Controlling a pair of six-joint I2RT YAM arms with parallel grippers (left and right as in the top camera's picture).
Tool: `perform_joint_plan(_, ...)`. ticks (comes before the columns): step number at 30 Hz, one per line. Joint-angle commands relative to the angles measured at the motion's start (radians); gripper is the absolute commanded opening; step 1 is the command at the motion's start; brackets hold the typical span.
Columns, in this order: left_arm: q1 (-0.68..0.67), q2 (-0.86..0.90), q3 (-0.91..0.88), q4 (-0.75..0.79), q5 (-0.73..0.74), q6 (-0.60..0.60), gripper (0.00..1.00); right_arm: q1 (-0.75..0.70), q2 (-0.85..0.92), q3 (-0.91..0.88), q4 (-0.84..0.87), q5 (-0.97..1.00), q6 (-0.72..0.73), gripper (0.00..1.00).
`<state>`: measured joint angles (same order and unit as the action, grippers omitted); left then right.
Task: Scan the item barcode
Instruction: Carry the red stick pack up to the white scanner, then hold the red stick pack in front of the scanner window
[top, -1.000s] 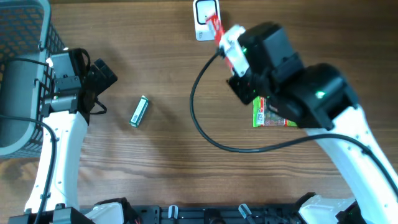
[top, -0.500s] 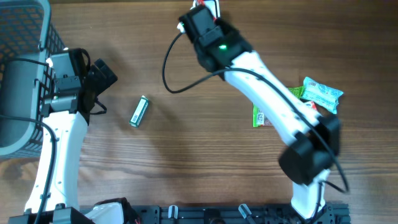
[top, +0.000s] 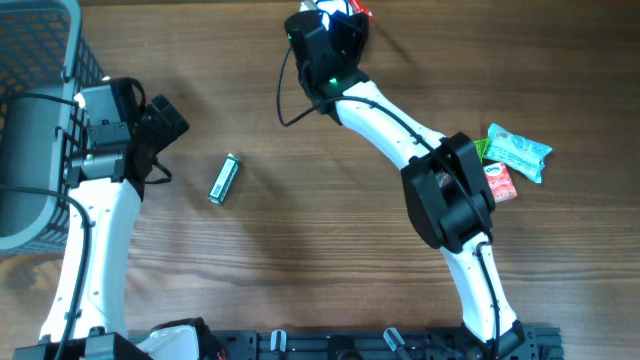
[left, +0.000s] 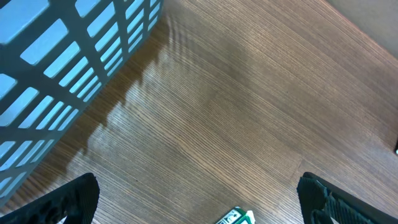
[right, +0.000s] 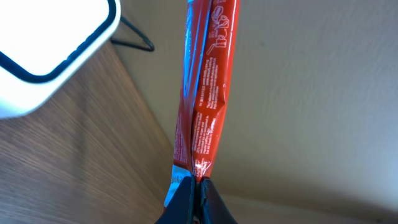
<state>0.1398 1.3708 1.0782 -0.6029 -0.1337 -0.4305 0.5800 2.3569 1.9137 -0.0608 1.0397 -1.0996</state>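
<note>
The red sachet (right: 205, 93) is pinched at its lower end by the right tool (right: 198, 190), whose jaws are closed tight on the foil. It is carried at the far edge of the bench (top: 300, 250), just beside the white scanner (right: 43, 56). In the wrist view the sachet is seen edge-on and upright, with the scanner to its left, and no barcode can be made out on the strip that shows. The step in hand is judged to be the presenting of the code to the scanner. To do it well, the sachet should be rolled about its long axis until a flat printed face is turned to the reading window, though which side of the scanner reads cannot be told. The face should be brought near without being touched to the housing and kept steady until it is read. The low grip is thought helpful, since most of the print is left uncovered, but limp foil may be bent or made to glare, so slow wrist turns are advised. The left tool (top: 163, 118) is spread wide and empty near the grey basket (top: 88, 58), with a green stick pack (top: 225, 180) lying close by. A teal packet (top: 518, 152) and a small red packet (top: 497, 182) are left at the right, close together.
</note>
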Motion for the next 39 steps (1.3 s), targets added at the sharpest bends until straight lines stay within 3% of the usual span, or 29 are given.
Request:
perform_joint_plan(1, 0.003, 0.005, 0.006, 0.003, -0.01, 0.005, 1.0, -0.005, 0.058, 0.009, -0.002, 0.034, -0.039, 0.04)
perform_joint_plan(16, 0.003, 0.005, 0.006, 0.003, -0.01, 0.005, 1.0, 0.008, 0.084, 0.008, -0.352, -0.158, -0.079, 0.04)
perform_joint_plan(27, 0.003, 0.005, 0.006, 0.003, -0.01, 0.005, 1.0, 0.001, 0.047, 0.008, -0.349, -0.151, -0.1, 0.05)
perform_joint_plan(33, 0.003, 0.005, 0.006, 0.003, -0.01, 0.005, 1.0, -0.005, -0.002, 0.009, -0.191, -0.098, -0.079, 0.04)
perform_joint_plan(39, 0.003, 0.005, 0.006, 0.003, -0.01, 0.005, 1.0, -0.006, -0.092, 0.009, -0.182, -0.103, -0.078, 0.04)
